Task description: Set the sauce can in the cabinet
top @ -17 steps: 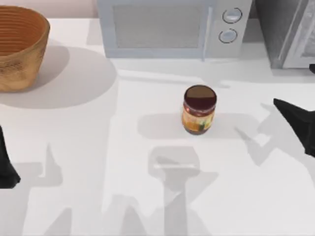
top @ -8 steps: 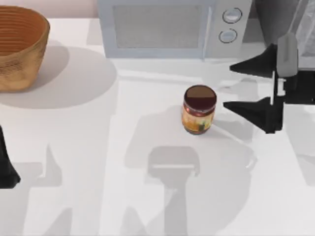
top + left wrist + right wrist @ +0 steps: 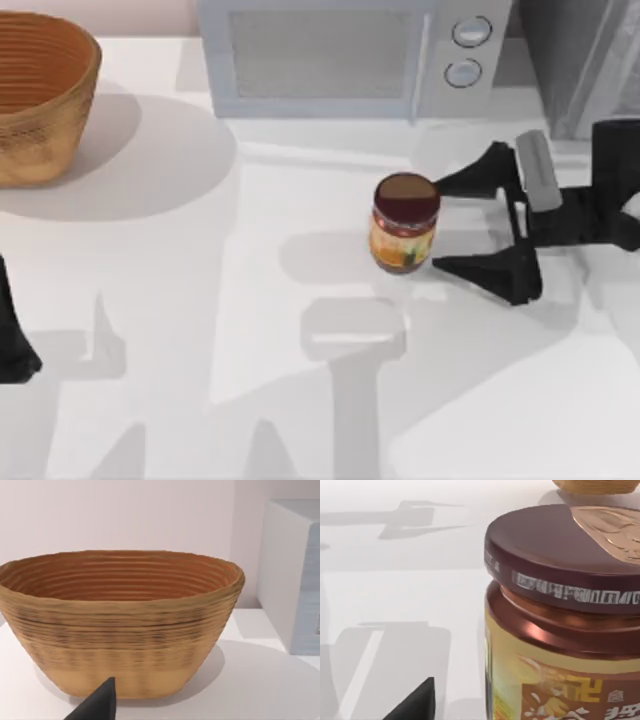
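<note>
Our right claw [image 3: 436, 224] lay level above the table [image 3: 200, 330] with its two fingers spread, and the sauce can [image 3: 404, 223] stood upright just beyond their tips, to the claw's left in the top view, not yet between them. Behind the can and claw, along the far edge, stood the microwave [image 3: 340, 55]; the cabinet [image 3: 580, 60] stood at the far right corner, beyond our right claw. Well to the left of the can, at the far left corner, sat the basket [image 3: 40, 95]. Our left claw [image 3: 15, 340] was parked at the table's left edge, nearer us than the basket, which stood straight ahead of it.
</note>
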